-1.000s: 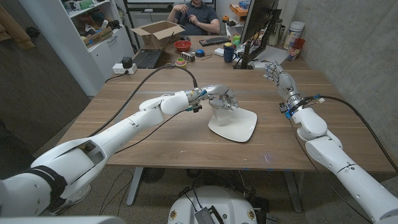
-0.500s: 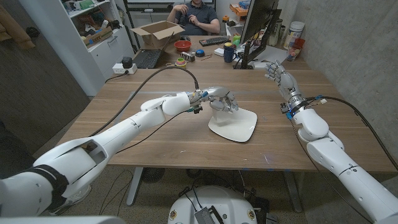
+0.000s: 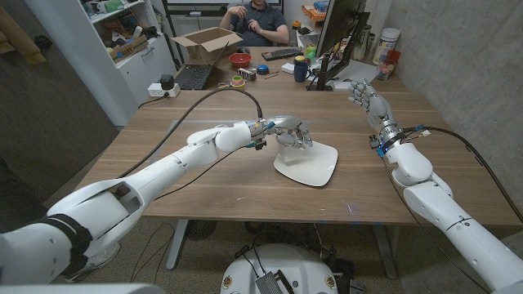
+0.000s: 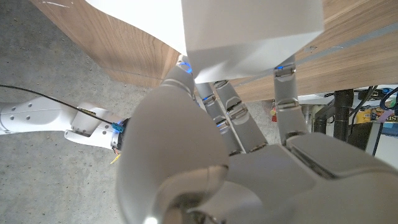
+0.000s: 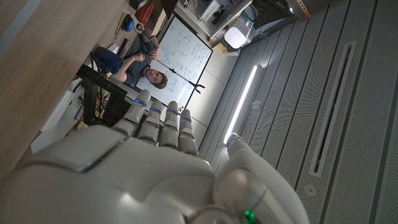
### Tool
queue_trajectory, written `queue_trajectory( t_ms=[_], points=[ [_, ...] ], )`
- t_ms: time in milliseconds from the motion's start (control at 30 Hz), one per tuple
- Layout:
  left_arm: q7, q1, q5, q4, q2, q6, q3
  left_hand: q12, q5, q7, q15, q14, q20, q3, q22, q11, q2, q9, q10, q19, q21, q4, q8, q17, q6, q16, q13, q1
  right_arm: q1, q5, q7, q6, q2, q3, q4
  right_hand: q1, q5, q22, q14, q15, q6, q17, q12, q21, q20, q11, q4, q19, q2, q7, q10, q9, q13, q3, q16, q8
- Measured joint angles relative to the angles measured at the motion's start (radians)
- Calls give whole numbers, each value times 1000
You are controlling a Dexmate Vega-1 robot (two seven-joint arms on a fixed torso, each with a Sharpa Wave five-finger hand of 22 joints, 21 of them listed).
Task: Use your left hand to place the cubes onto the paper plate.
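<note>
Left hand (image 3: 294, 133): fingers curled around a white cube (image 4: 252, 34), held over the far edge of the paper plate (image 3: 307, 166) at mid-table. Right hand (image 3: 364, 95): holding nothing, fingers extended side by side, raised near the wooden table's (image 3: 180, 184) far right. Person (image 3: 255, 20) seated beyond.

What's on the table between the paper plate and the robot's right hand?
Nothing: in the head view, only bare table lies between the paper plate and the right hand.
</note>
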Motion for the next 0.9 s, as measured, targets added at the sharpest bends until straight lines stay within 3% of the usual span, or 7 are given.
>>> queue_trajectory(
  t_ms=[900],
  points=[
    [15,-50,30,87,-47,-29,53,4,0,3,-2,5,0,8,1,-4,9,2,4,0,4,8,-8,5,3,-13,-5,-9,22,5,12,9,9,-2,38,-4,0,0,4,4,4,0,0,0,8,-5,-4,7,-4,4,5,0,0,-4,0,0]
  ],
)
